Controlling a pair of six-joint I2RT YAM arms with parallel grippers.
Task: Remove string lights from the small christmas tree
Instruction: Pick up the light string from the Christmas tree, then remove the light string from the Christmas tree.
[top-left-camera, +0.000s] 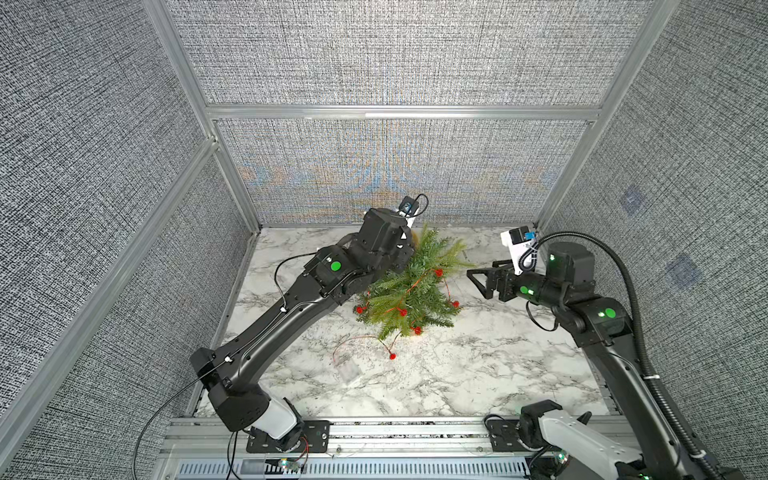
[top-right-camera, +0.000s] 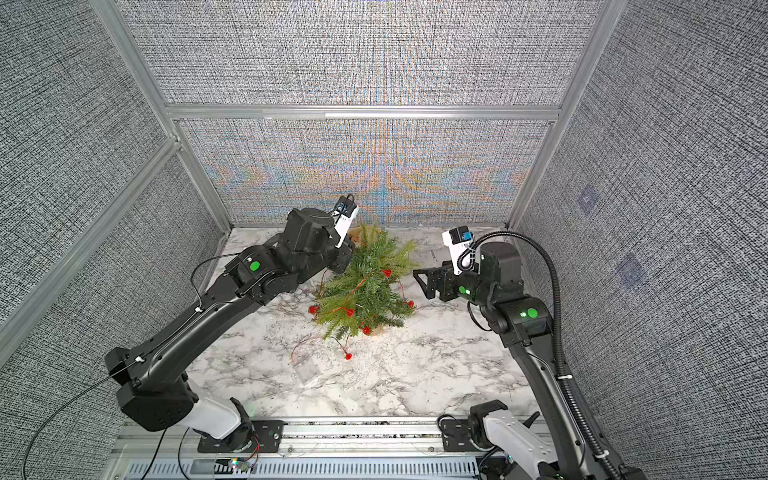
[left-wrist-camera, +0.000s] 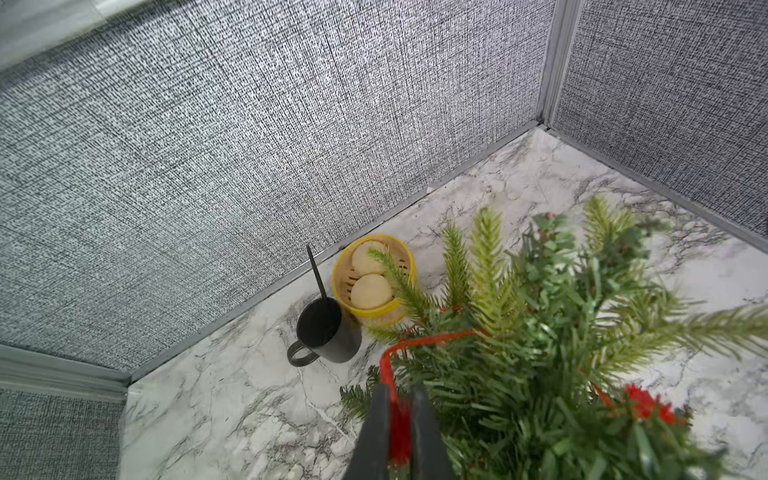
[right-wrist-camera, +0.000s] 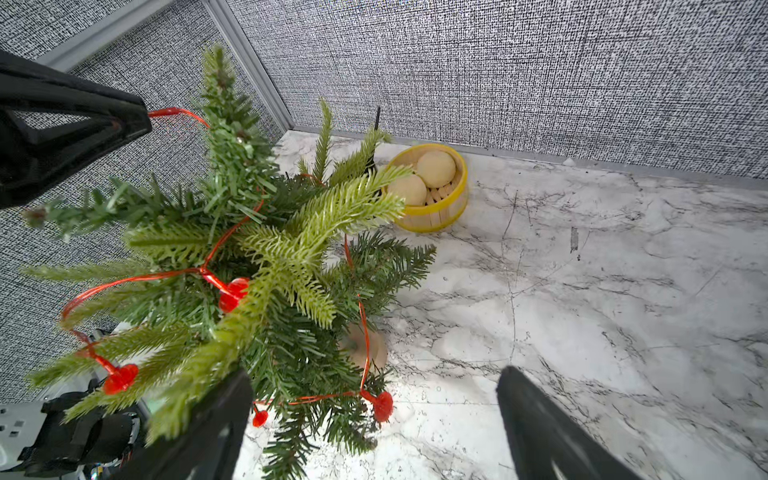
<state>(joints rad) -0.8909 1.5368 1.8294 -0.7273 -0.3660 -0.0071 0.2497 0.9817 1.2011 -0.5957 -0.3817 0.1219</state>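
String lights (left-wrist-camera: 432, 338) within left hand (left-wrist-camera: 400, 395)

I see the small artificial Christmas tree of green needle fronds (top-left-camera: 411, 291) standing on its round pale tan base (right-wrist-camera: 362, 348), just past the middle of the table (top-left-camera: 498, 374) toward 12 o'clock. The string lights (top-left-camera: 438, 272), a thin coppery-red wire with small red bulbs, wind loosely through the fronds from near the tip to the lowest branches. From the tree's foot the wire trails toward 7 o'clock. One bulb (top-left-camera: 392, 355) lies at 6 o'clock, and the wire ends in a small clear plastic battery box (top-left-camera: 347, 368) lying flat, apart from the tree.
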